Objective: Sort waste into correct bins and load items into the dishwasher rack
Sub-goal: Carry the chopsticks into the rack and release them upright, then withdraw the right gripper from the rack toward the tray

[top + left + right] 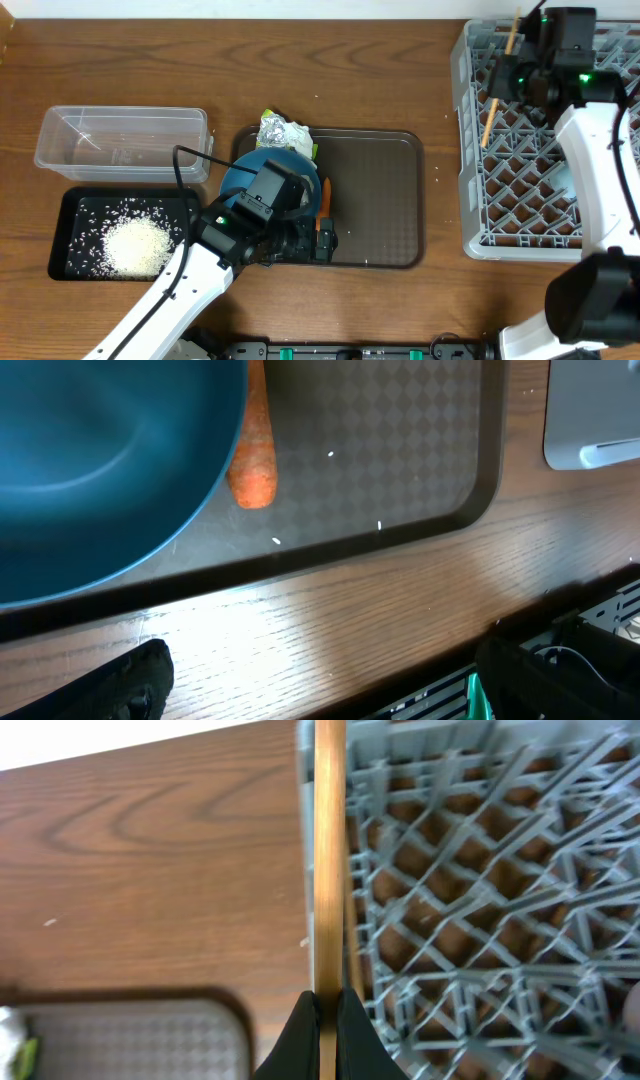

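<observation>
Nearest the robot, the left gripper [305, 245] hangs over the near edge of the one brown tray [380, 200], its jaws spread as wide as they go and holding nothing. On that tray, in its left part, sits one blue bowl [100, 460], partly covered by the arm in the overhead view. One slim orange carrot [255, 450] lies on the tray floor just beside the bowl's right rim, and the left wrist view shows three loose rice grains [330, 455] scattered on the tray floor near it. At the tray's far left corner lies one crumpled foil wrapper [283, 133], silver with green and yellow; its print is too small to read. Left of the brown tray at its near end is one black tray [75, 215], holding one heap of white rice [135, 245] with stray grains around it. Behind the black tray stands one clear tub [120, 140], left of the brown tray's far end. Well to the right of the brown tray stands one grey rack [520, 200] of latticed pegs. Above the rack's far left corner the right gripper [322, 1030] is closed tight on the wooden chopsticks [330, 840], which hang along the rack's left wall. They overlap in both views, so I cannot tell whether there are one or two.
</observation>
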Controlling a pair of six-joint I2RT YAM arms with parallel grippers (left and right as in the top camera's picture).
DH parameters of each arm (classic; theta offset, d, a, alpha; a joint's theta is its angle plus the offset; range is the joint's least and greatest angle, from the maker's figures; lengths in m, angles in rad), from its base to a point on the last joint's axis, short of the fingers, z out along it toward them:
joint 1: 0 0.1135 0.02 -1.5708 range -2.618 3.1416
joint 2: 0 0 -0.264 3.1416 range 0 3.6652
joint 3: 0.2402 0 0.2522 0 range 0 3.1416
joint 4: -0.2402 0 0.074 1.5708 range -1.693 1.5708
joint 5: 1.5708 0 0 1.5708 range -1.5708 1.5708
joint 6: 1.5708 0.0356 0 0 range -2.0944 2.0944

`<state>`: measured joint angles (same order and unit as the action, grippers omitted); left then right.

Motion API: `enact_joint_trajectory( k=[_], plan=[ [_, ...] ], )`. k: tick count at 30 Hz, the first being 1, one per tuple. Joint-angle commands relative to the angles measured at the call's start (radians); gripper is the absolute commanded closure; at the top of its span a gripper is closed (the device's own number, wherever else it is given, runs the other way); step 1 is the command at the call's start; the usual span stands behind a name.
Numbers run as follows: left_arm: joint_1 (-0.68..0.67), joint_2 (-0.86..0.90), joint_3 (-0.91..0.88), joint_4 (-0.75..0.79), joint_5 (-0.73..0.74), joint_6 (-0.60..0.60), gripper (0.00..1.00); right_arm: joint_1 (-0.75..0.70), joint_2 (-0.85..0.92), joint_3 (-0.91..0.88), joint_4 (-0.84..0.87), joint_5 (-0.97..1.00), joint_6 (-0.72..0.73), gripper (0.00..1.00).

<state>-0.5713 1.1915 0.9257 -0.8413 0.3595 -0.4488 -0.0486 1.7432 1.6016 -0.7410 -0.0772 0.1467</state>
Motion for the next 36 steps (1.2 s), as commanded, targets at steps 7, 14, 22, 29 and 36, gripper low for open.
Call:
enact_joint_trajectory(
  k=[7, 14, 22, 29, 36],
  plan=[
    [0.002, 0.006, 0.000, -0.003, -0.013, -0.002, 0.00, -0.029, 0.106, -0.006, 0.053, -0.006, -0.101, 0.99],
    [0.002, 0.006, 0.000, -0.003, -0.013, -0.002, 0.00, -0.029, 0.165, -0.006, 0.076, -0.005, -0.108, 0.77],
    [0.002, 0.006, 0.000, -0.003, -0.013, -0.002, 0.00, -0.025, 0.157, 0.030, 0.031, -0.014, -0.091, 0.34],
    [0.002, 0.006, 0.000, -0.003, -0.013, -0.002, 0.00, 0.008, 0.068, 0.075, -0.080, -0.214, -0.049, 0.31],
    [0.002, 0.006, 0.000, -0.003, -0.013, -0.002, 0.00, 0.104, -0.011, 0.075, -0.140, -0.496, -0.039, 0.01]
  ],
)
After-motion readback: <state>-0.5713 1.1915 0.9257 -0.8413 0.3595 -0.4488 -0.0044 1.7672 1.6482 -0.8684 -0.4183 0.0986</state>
